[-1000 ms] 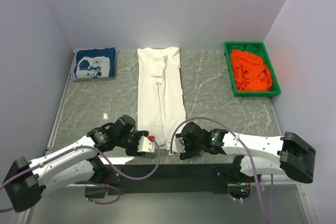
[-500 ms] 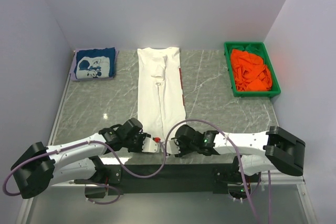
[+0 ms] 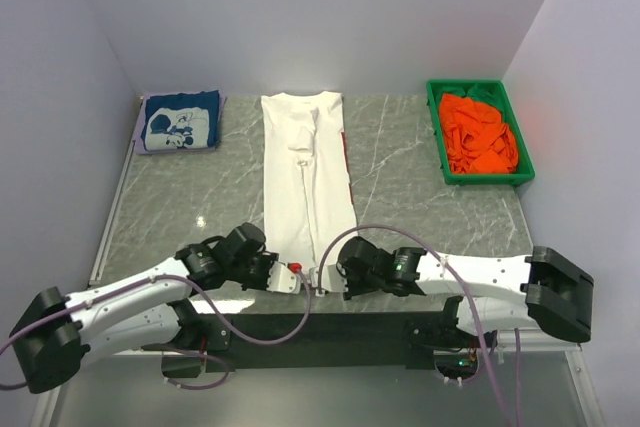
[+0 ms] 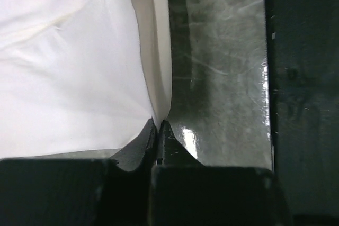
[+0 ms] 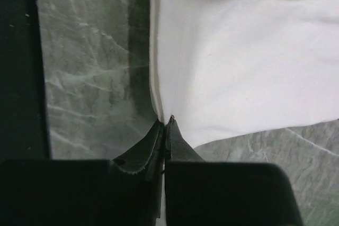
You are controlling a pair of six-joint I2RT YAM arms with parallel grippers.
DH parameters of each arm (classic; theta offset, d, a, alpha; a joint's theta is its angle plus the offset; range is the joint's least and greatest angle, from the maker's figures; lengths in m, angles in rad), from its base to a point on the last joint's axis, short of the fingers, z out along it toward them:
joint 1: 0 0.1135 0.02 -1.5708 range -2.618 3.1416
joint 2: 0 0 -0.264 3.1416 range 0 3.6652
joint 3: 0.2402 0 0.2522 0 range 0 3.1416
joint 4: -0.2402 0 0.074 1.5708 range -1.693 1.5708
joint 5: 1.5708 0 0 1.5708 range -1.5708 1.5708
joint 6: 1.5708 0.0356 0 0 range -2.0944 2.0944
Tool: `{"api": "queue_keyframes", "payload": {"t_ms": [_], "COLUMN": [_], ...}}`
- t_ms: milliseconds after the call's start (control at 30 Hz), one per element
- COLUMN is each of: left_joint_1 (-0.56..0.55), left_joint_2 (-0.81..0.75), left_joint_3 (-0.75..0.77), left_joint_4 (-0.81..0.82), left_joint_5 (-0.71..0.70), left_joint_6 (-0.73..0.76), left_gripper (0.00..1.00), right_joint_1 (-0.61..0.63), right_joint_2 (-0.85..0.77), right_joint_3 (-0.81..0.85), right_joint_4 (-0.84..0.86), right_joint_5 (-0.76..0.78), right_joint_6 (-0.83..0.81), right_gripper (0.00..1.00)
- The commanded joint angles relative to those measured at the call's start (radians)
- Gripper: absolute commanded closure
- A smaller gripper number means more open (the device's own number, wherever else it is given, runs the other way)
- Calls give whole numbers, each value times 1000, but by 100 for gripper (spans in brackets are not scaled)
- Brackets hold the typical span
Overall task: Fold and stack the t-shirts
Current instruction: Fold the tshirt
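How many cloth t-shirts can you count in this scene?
3: a folded navy t-shirt far left, a long white t-shirt centre, a crumpled orange t-shirt in the green plastic bin. More may lie hidden.

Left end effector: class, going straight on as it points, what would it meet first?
The white shirt: the left end effector is shut on its edge, and that folded edge runs straight ahead. Depth beyond is unclear.

Left gripper (image 4: pixel 159 125) and right gripper (image 5: pixel 166 123) (arms low, converging) seemingly pinched on white t-shirt (image 3: pixel 305 167).
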Motion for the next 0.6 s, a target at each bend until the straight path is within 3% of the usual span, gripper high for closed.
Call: {"api": "queue_keyframes", "payload": {"t_ms": [0,233,433,567], "left_joint_1": [-4,3,224,365], "left_joint_2": [-71,-132,-96,53], "left_joint_3": [100,166,196,284], "left_joint_4": [-127,-135,-72,-6], "left_joint_5": [117,67,128,191], "left_joint_6": [-8,-104,83,163], "left_gripper": [99,99,99,99], "right_joint_1": [6,-46,-233,-335], "right_joint_2": [-53,-95,-40,71], "right_joint_3": [93,152,213,305], "right_joint_4": [-154,-156,-107,-85], "right_joint_5": [-53,-29,-56,-106], "right_joint_6": [68,-5,-194,-310], "right_gripper": [100,100,100,100]}}
